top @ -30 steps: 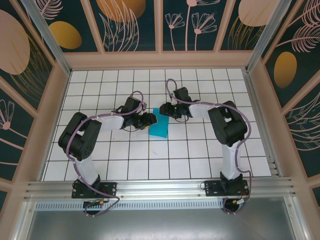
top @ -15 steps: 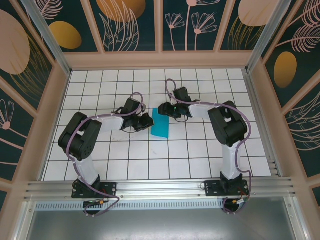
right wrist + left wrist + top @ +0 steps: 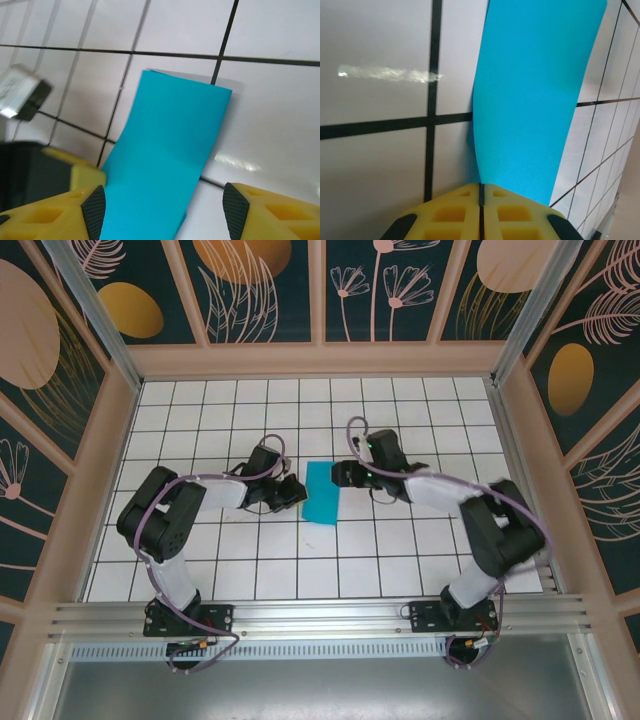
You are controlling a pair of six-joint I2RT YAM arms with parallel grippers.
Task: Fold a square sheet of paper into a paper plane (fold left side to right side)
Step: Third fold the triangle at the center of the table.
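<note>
Left gripper (image 3: 481,190) was closed, its yellow tips meeting at the left edge of the square sheet of paper (image 3: 322,492); whether they pinched it was unclear. Folded to a narrow strip, the sheet lay on the tiled table (image 3: 200,560) between both arms. Right gripper (image 3: 165,200) hung spread wide above it. Thin, light and limp, the paper would probably slide and crease easily, so a free edge or corner looked the best hold.

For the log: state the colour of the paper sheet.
Plain bright cyan-blue paper, unmarked; clearest in the left wrist view.

Folded blue paper (image 3: 170,155) on tiles (image 3: 280,30); right gripper (image 3: 165,206) spread above
</note>
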